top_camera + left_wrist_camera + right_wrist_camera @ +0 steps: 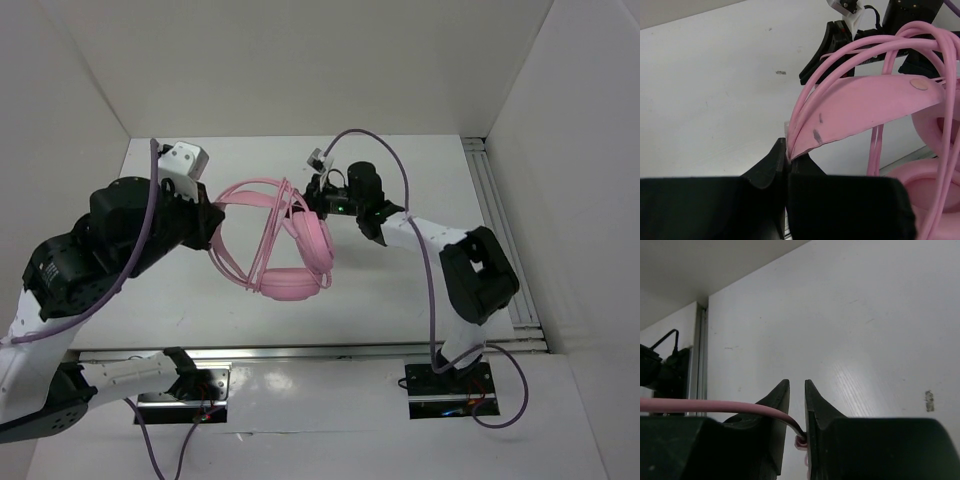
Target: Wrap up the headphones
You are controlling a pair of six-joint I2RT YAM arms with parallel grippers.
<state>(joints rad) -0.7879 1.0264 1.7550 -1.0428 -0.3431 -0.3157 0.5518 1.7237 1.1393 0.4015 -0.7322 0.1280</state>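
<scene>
The pink headphones [292, 285] hang above the table's middle, held up by the headband [865, 105]. My left gripper [213, 228] is shut on the headband's left end, pinched at the fingertips [786, 150]. Both ear cups dangle to the right, one [312, 240] above the other. Thin pink cable loops lie over the headband [940, 60]. My right gripper [312, 195] is just behind the upper ear cup. Its jaws [797, 385] stand slightly apart, and the pink cable [715, 406] runs loosely through the gap, its plug end hanging below.
White walls close in the table at the back and both sides. A metal rail [500, 230] runs along the right edge and another [300, 352] along the front. Purple arm cables [425, 260] trail from both arms.
</scene>
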